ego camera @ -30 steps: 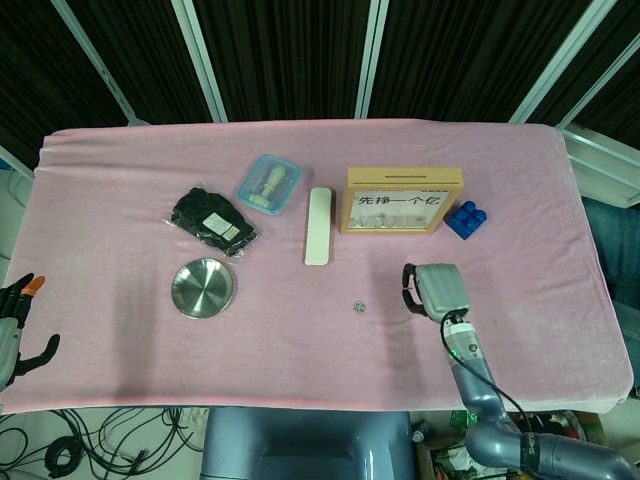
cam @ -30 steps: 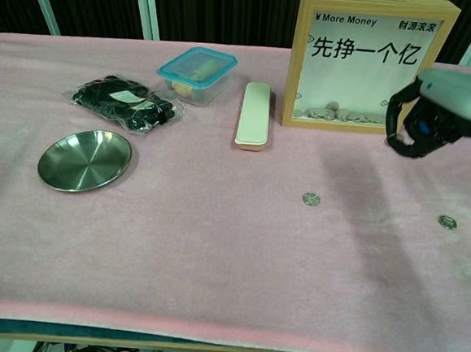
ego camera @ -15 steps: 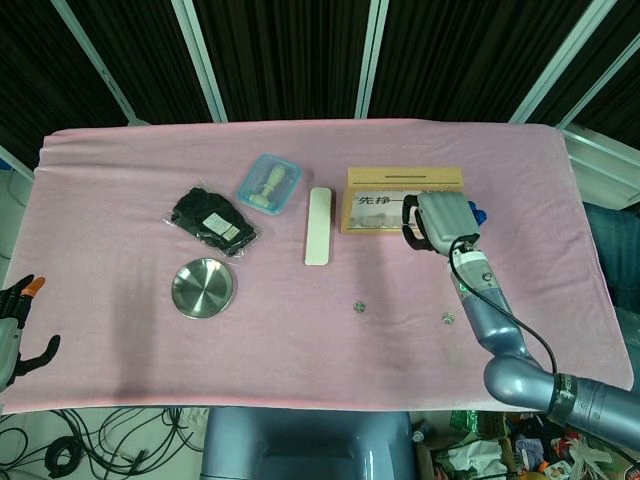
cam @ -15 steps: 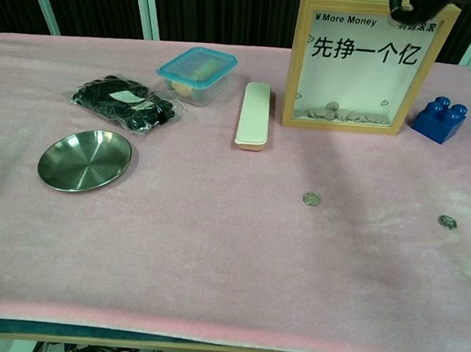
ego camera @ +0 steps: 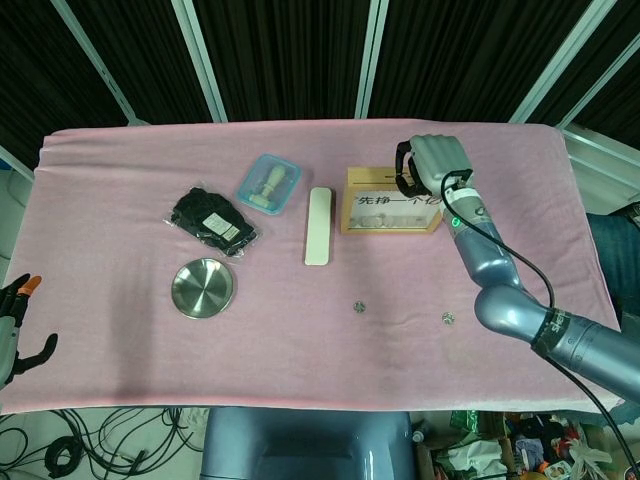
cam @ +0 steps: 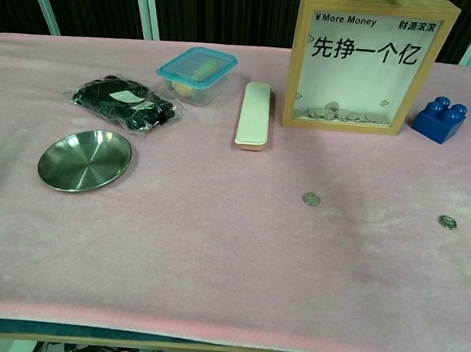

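The right hand (ego camera: 430, 165) hangs over the top edge of the wooden-framed coin box (cam: 369, 64), fingers curled inward, and from up here the fingertips show, meeting left of the hand, but I cannot tell whether anything is pinched in them. In the chest view that hand is out of the picture altogether, above the frame. The box stands upright at the back of the pink table cloth (cam: 213, 248), its glass front showing a little heap of coins at the bottom; in the head view the hand covers its right top corner. Two loose coins lie on the cloth in front: one coin (cam: 311, 199) near the middle, a second coin (cam: 447, 222) well to its right, close to the edge of the chest view. The blue toy brick (cam: 440, 119) sits just beside the box on its right; from the head view it is hidden behind the right arm. Over at the far lower-left corner the left hand (ego camera: 15, 330) is cut off by the picture edge, fingers spread, holding nothing. A cream case (cam: 253, 115) lies left of the box, then a teal-lidded container (cam: 196, 74) whose contents are hard to make out, a black packet (cam: 125, 102), and a steel dish (cam: 84, 159) nearer the front.
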`<action>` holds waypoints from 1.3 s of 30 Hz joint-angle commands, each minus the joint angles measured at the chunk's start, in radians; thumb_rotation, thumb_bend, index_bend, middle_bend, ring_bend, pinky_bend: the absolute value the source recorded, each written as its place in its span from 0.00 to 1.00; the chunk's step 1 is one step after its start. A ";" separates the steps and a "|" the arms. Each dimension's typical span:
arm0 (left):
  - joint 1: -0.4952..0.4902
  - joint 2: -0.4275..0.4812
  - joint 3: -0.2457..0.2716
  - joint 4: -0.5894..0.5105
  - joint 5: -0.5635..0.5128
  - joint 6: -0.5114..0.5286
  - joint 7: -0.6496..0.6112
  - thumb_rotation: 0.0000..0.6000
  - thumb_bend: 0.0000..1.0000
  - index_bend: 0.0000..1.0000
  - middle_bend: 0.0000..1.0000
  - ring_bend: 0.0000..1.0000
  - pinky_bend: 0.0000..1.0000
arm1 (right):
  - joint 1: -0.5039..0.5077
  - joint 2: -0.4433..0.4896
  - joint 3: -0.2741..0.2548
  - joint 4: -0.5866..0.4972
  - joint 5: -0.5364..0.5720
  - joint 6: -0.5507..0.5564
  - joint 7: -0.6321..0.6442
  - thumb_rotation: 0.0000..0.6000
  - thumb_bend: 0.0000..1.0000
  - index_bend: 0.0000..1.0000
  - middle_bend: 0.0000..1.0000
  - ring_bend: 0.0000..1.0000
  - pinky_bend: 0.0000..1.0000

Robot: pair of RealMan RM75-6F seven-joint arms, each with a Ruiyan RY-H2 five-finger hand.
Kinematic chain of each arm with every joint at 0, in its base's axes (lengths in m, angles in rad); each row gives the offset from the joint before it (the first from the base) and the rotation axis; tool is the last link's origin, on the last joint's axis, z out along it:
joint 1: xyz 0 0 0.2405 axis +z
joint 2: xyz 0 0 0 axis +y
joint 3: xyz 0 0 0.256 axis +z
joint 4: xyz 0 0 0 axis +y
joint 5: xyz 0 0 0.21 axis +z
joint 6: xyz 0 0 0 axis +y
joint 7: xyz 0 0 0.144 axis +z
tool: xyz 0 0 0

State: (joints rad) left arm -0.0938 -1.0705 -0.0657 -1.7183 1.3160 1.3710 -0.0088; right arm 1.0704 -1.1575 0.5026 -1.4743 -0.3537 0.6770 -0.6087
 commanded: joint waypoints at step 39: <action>-0.002 0.001 -0.004 -0.010 -0.015 -0.004 0.012 1.00 0.37 0.05 0.00 0.00 0.01 | 0.174 -0.067 -0.267 0.250 0.058 -0.092 0.157 1.00 0.39 0.64 0.82 0.89 0.92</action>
State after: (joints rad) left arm -0.0955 -1.0692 -0.0698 -1.7288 1.3008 1.3666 0.0029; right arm 1.2439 -1.2243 0.2370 -1.2255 -0.2947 0.5848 -0.4526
